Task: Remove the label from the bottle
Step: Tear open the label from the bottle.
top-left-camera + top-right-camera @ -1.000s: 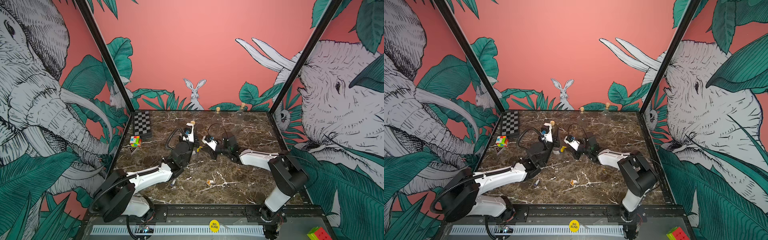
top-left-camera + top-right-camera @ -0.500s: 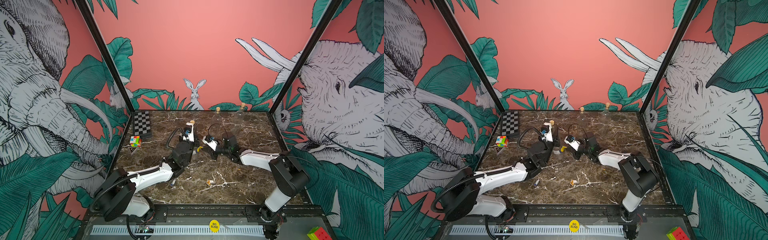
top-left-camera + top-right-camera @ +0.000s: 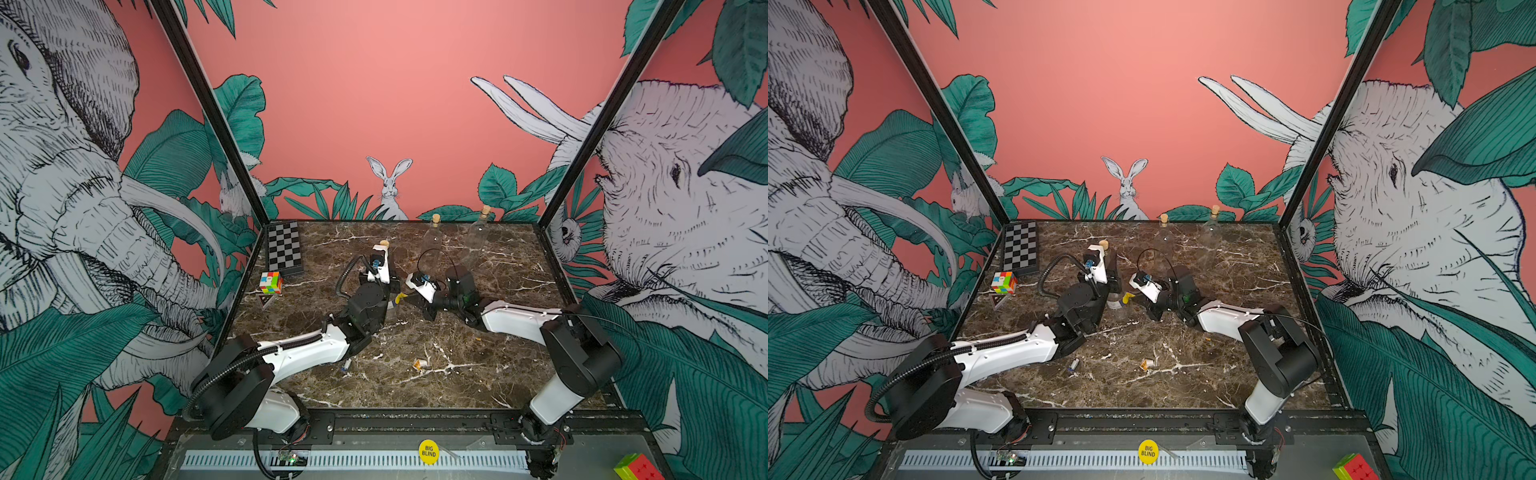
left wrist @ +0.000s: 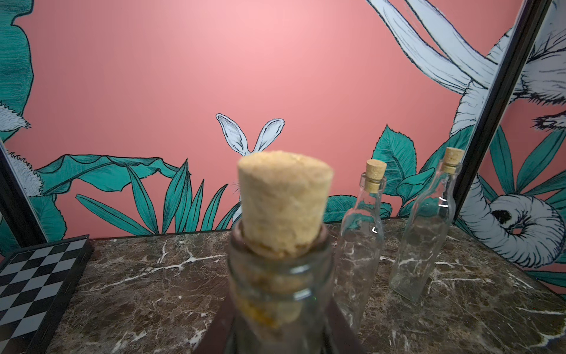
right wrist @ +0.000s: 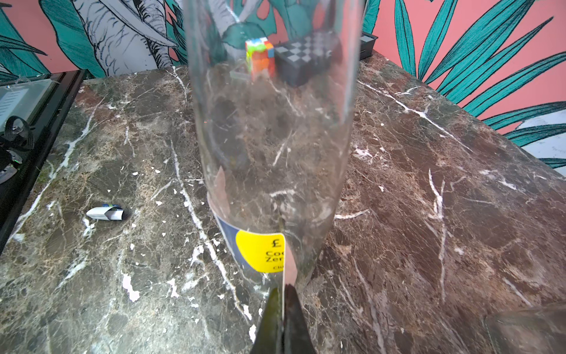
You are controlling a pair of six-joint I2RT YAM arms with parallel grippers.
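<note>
A clear glass bottle [image 5: 269, 122] was seen standing upright near the middle of the brown marble tabletop [image 5: 428, 184], between the two arms. In the left wrist view its tan cork stopper [image 4: 283, 202] was shown close up. There the dark fingers [image 4: 337, 328] of the left gripper [image 3: 1108, 270] were seen on either side of the bottle's neck below the rim, closed against the glass; the label was hidden from that view.

In the right wrist view the yellow and blue paper label [image 5: 260, 251] was seen low on the bottle. One edge was lifted off the glass and pinched between the pressed-together jaws of the right gripper [image 5: 283, 318]. A small rolled scrap of white paper [image 5: 105, 213] was shown on the marble, apart from the bottle. In both top views the label was made out only as a yellow speck.

Two more corked clear bottles [image 4: 361, 245] were seen at the back of the table. A black and white chequered board [image 3: 284, 249] and a multicoloured puzzle cube [image 3: 271, 282] were seen at its left edge.
</note>
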